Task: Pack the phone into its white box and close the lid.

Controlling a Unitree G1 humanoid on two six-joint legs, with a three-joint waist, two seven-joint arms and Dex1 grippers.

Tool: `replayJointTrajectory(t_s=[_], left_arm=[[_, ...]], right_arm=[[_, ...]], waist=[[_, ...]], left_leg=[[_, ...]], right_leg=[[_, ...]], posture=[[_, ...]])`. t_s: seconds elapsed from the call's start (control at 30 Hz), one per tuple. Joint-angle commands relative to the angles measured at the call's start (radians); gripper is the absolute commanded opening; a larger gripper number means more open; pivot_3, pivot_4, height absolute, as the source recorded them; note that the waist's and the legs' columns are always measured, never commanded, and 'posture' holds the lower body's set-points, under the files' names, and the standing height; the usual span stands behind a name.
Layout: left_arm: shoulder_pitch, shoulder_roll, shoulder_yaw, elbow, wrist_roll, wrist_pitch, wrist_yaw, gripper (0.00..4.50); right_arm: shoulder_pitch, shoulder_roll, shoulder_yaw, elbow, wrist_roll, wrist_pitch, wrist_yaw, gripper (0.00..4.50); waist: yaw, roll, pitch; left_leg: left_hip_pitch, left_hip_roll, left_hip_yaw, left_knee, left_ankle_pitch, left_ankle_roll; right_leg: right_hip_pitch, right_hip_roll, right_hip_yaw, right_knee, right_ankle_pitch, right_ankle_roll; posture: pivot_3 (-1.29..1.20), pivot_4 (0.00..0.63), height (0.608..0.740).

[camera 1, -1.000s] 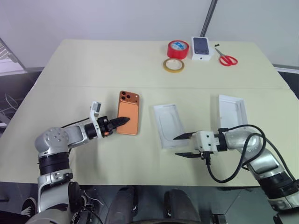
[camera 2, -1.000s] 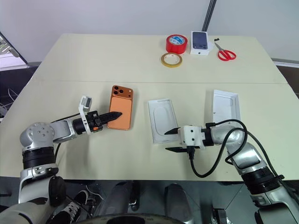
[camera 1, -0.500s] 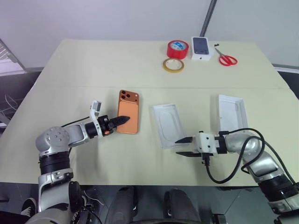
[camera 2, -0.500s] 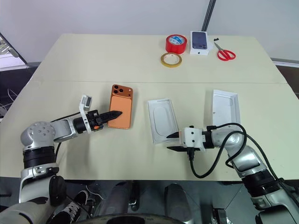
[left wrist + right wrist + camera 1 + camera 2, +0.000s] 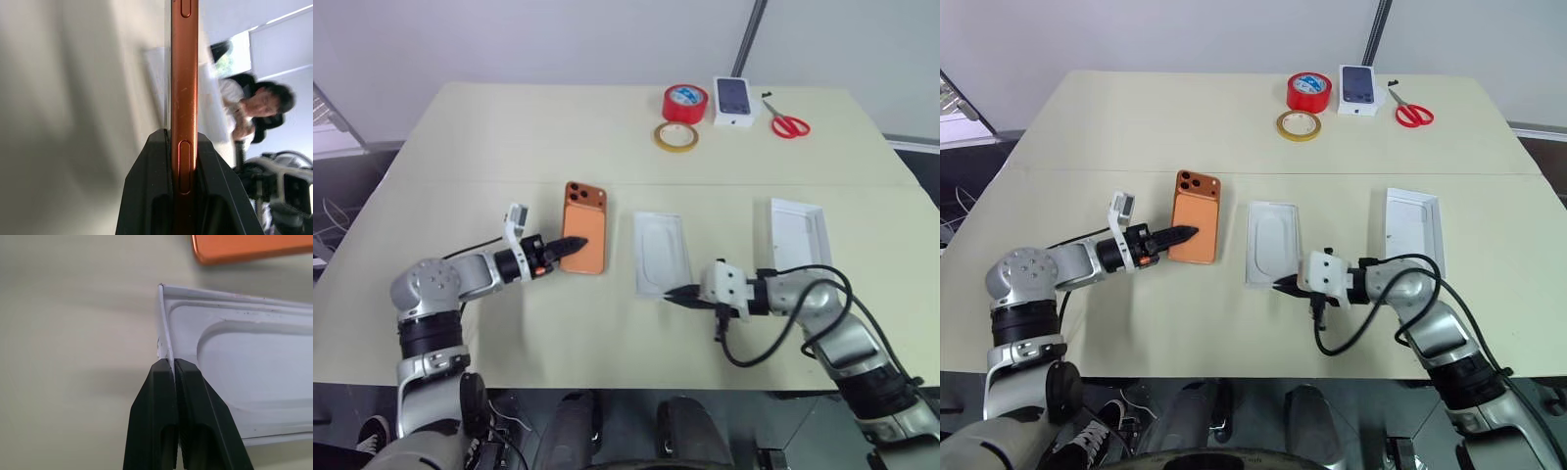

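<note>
left gripper point(image 5: 570, 242) pinching the phone point(image 5: 584, 227) by its left edge, raised off the table point(image 5: 509, 147). right gripper point(image 5: 677, 293) pressed together on the near wall of the insert point(image 5: 661, 253). lid point(image 5: 798, 235) lying apart on the right.

You've got a flat white insert point(image 5: 661, 253) with an oval recess; its near edge sits pinched between the right gripper point(image 5: 1278, 286) jaws. Well beyond both jaws, at the far side of the beige table point(image 5: 509, 137): red tape roll point(image 5: 686, 102), yellow tape roll point(image 5: 676, 136), small white carton point(image 5: 736, 100) with phone picture, red-handled scissors point(image 5: 789, 124). Past the left gripper point(image 5: 1190, 233) jaws you see a blurred person point(image 5: 254, 105).
</note>
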Motion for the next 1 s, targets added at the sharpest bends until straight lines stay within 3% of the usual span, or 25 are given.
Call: replayJointTrajectory(t_s=[0.03, 0.2, 0.23, 0.37, 0.53, 0.7, 0.77, 0.83, 1.0], left_arm=[[-0.080, -0.034, 0.068, 0.002, -0.068, 0.003, 0.044, 0.00], [-0.111, -0.112, 0.095, 0.004, -0.117, 0.080, 0.116, 0.00], [-0.103, -0.123, 0.092, -0.004, -0.120, 0.085, 0.126, 0.00], [-0.060, -0.163, 0.070, -0.045, -0.125, 0.104, 0.148, 0.00], [-0.028, -0.180, 0.034, -0.068, -0.140, 0.125, 0.140, 0.00], [0.000, -0.207, -0.033, -0.037, -0.089, 0.059, 0.134, 0.00], [0.020, -0.191, -0.065, -0.048, -0.080, 0.043, 0.114, 1.00], [0.028, -0.184, -0.077, -0.043, -0.076, 0.028, 0.111, 1.71], [0.014, -0.186, -0.105, -0.021, -0.049, -0.013, 0.108, 4.28]], right_arm=[[-0.021, 0.016, 0.056, -0.041, -0.077, 0.027, -0.051, 0.03], [-0.042, 0.072, 0.079, -0.035, -0.092, 0.132, -0.107, 0.03], [-0.044, 0.077, 0.073, -0.047, -0.077, 0.156, -0.105, 0.64], [-0.020, 0.063, 0.009, -0.161, 0.044, 0.221, -0.062, 2.34], [0.017, -0.003, -0.143, -0.203, 0.195, 0.160, 0.024, 2.34], [0.031, -0.094, -0.201, -0.047, 0.126, 0.013, 0.043, 2.34], [0.027, -0.090, -0.200, -0.036, 0.130, -0.002, 0.032, 2.39], [0.028, -0.078, -0.190, -0.036, 0.128, -0.008, 0.021, 2.39], [0.027, -0.038, -0.148, -0.046, 0.105, -0.012, -0.019, 2.39]], waist=[[0.001, 0.000, 0.000], [-0.003, -0.001, 0.000], [-0.004, -0.001, 0.000], [-0.006, -0.001, 0.000], [0.001, -0.001, 0.001], [0.015, -0.001, 0.001], [0.014, -0.001, 0.001], [0.011, -0.001, 0.001], [0.019, -0.001, 0.000]], left_leg=[[0.000, 0.000, 0.000, 0.000, 0.001, -0.001], [-0.001, -0.001, 0.000, 0.001, 0.001, -0.002], [0.000, -0.001, 0.000, 0.001, 0.002, -0.003], [0.000, -0.001, 0.000, 0.000, 0.002, -0.003], [0.000, -0.001, 0.000, 0.001, 0.001, -0.001], [0.000, -0.002, 0.000, 0.002, 0.000, 0.001], [0.000, -0.001, 0.000, 0.001, 0.000, 0.000], [0.000, -0.001, 0.000, 0.000, 0.001, -0.002], [0.001, 0.000, 0.000, 0.002, 0.001, -0.001]], right_leg=[[0.000, 0.000, 0.000, 0.000, 0.000, 0.000], [0.000, 0.000, 0.000, 0.000, 0.000, 0.000], [0.000, 0.000, 0.000, 0.000, 0.000, 0.000], [0.000, 0.001, 0.000, 0.001, 0.000, 0.000], [0.001, 0.001, 0.000, 0.000, 0.000, 0.000], [0.002, 0.000, 0.000, -0.001, 0.000, 0.000], [0.001, 0.000, 0.000, -0.001, 0.000, 0.000], [0.000, 0.001, 0.000, 0.000, 0.000, 0.000], [0.003, 0.001, 0.000, 0.000, 0.000, 0.000]], posture=[[0.00, 0.150, 0.728], [0.00, 0.150, 0.728], [0.00, 0.150, 0.728], [0.00, 0.150, 0.728], [0.00, 0.150, 0.728], [0.00, 0.150, 0.728], [0.00, 0.150, 0.728], [0.00, 0.150, 0.728], [0.00, 0.150, 0.728]])
